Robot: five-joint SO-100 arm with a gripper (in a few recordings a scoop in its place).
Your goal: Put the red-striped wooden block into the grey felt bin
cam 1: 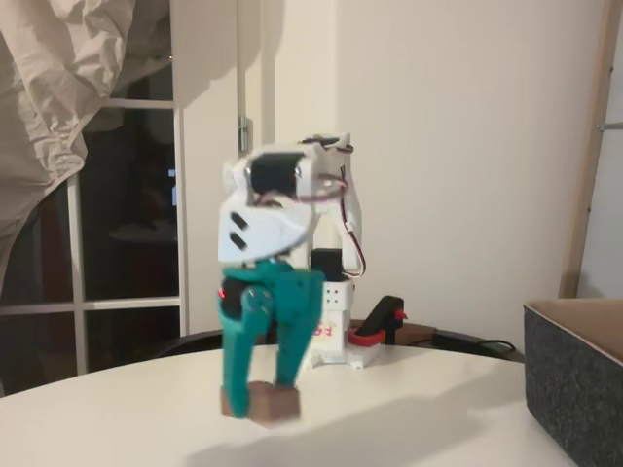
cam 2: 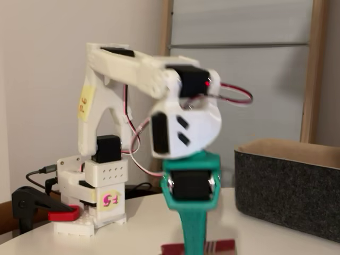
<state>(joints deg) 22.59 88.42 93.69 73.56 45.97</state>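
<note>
The red-striped wooden block (cam 1: 261,405) lies low over the white table (cam 1: 409,418), blurred and brownish here. In another fixed view its red top and striped face (cam 2: 220,247) peek out at the bottom edge on either side of a teal finger. My teal gripper (cam 1: 263,387) points down at a slant with its two fingers (cam 1: 237,355) apart and their tips at the block's top edges. They clamp the block. The grey felt bin (cam 1: 574,375) stands at the right edge, and its tan lining shows along the rim (cam 2: 289,151).
The arm's white base (cam 2: 98,199) with a red and black clamp (cam 2: 45,210) sits at the back of the table, cables trailing behind it. A glass door and crumpled cloth are behind at left in a fixed view. Bare tabletop (cam 1: 438,409) lies between gripper and bin.
</note>
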